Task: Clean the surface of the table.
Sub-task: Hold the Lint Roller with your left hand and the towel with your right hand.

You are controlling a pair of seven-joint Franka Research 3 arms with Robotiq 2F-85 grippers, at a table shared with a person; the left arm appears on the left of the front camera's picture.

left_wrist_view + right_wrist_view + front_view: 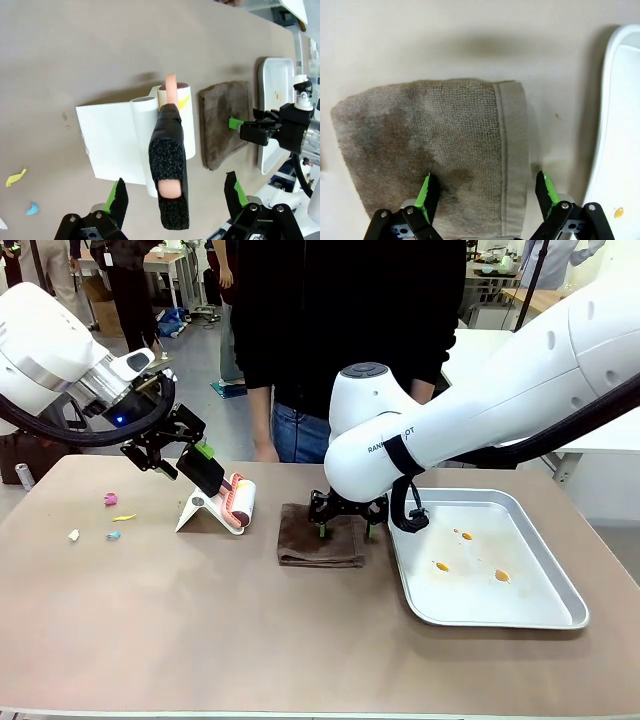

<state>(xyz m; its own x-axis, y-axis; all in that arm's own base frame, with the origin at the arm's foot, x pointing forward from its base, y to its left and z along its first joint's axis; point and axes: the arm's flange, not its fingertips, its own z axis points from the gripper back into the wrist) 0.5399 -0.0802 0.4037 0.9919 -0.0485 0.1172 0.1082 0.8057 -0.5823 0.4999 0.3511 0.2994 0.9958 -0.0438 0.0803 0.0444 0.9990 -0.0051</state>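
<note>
The brownish table (200,630) carries a lint roller (238,502) lying in a white holder (197,512), its black foam handle (170,165) pointing towards my left arm. My left gripper (175,197) is open, one finger on each side of that handle with gaps both ways. A folded brown towel (320,536) lies mid-table. My right gripper (486,192) stands open low over its right edge. One fingertip (427,192) is on the cloth; the other is past the towel's hemmed edge. Small paper scraps, pink (110,499), yellow (124,517), white (73,535) and blue (114,535), lie at the left.
A silver tray (540,615) with orange spots sits right of the towel, close to my right gripper. A person in a black top (300,340) stands at the far edge. The near edge of the table is bare.
</note>
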